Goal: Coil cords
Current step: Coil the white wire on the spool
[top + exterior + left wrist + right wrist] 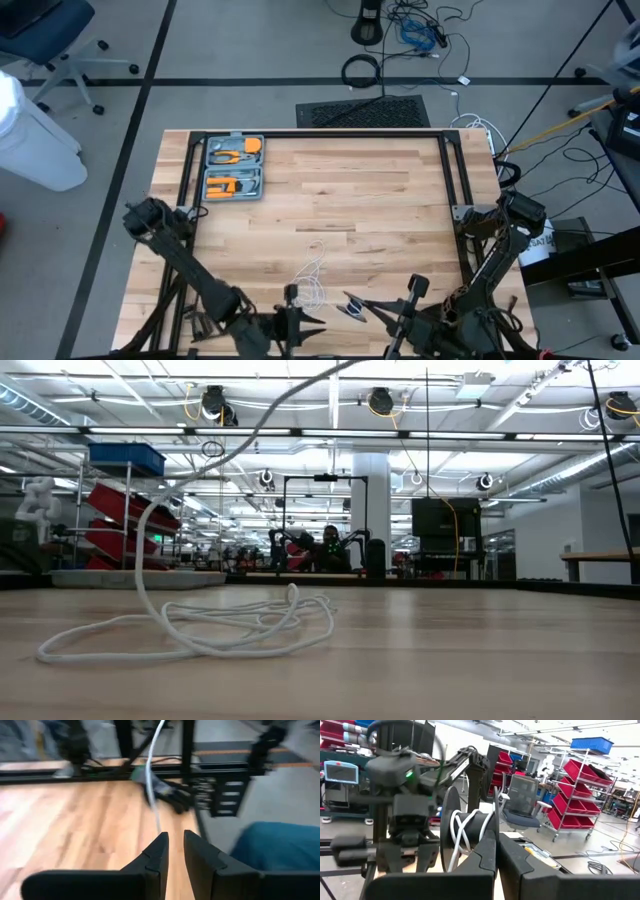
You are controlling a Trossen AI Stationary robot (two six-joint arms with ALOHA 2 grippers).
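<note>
Both claws are raised over the near edge of the worktop (330,180) in the high view: the left claw (312,318) is pointing right and the right claw (352,303) is pointing left, tips near each other, with the white cord (314,277) lying in loose loops on the wood just beyond them and a strand running back toward the claws; a grey tool case (234,167) with orange tools is resting at the far left corner, well apart. Looking level across the worktop in the low view, the cord (200,628) is lying in a flat tangle on the wood, and one strand is rising from it in a long arc up and out of the top of the picture. Past the left arm's own fingers (152,860), which are standing nearly together, the cord (152,775) is running down into the narrow gap between them, but the left claw is still part open and not pinching it. Seen from the right wrist, the right claw (496,854) is clamped on the black-and-silver reel (470,836), which is standing on edge with a few white turns wrapped around its core, and the left arm is facing it just behind.
</note>
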